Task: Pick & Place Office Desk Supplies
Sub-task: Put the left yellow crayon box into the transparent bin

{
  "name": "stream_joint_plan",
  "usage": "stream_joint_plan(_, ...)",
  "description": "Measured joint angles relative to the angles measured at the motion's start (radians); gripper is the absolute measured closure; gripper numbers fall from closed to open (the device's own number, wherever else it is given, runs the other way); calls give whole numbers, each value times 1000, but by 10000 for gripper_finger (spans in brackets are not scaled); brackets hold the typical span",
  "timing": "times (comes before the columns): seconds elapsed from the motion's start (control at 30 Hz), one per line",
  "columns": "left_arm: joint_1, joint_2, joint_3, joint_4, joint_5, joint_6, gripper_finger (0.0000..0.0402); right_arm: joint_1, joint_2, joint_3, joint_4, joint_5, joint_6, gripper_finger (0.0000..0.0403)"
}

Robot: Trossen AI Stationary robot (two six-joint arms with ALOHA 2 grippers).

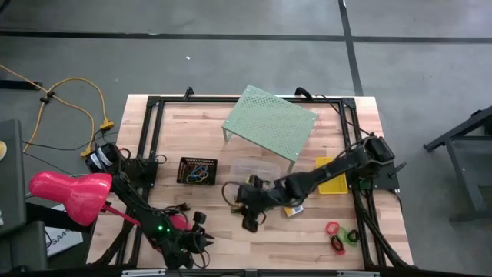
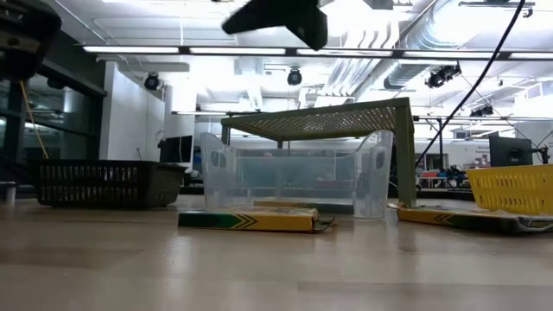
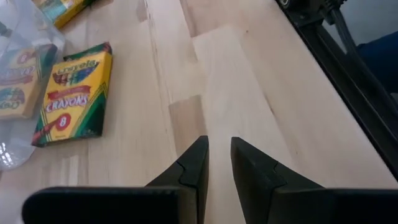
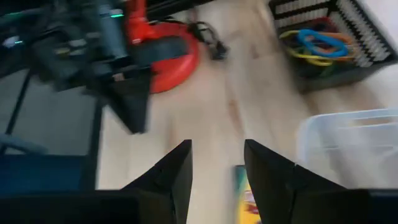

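Right gripper [image 1: 250, 221]: you have it well above the wooden worktop [image 1: 231, 231] at lower centre of the high view, fingers [image 4: 171, 171] spread, holding nothing.
Left gripper [image 1: 201, 240]: parked at the lower left edge, fingers [image 3: 194, 165] slightly parted, empty.
Crayon boxes: one green-and-yellow card box [image 3: 73, 93] lies flat in front of the clear plastic tub [image 1: 255, 168].
Rubber bands: coloured thin bands [image 4: 317, 45] sit inside your small black mesh tray [image 1: 197, 171], left of the tub.
Yellow basket [image 1: 333, 175]: right of the tub.
Little rings [image 1: 340, 235]: red, green and black, lower right.

Green-and-yellow crayon box [image 3: 71, 93] with red lettering; black mesh tray [image 4: 336, 46] holding blue, yellow, red rubber bands [image 4: 318, 45]; yellow basket [image 2: 514, 188]; pale green perforated shelf [image 1: 270, 119].
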Motion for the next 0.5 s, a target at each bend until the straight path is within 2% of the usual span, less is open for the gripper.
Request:
stream_joint_plan(0.3, 7, 1, 0, 5, 0, -5, 338, 88, 55, -4, -10, 86, 74, 270)
stream_joint_plan(0.5, 90, 1, 0, 12, -3, 41, 338, 108, 70, -1, 0, 102, 148, 270)
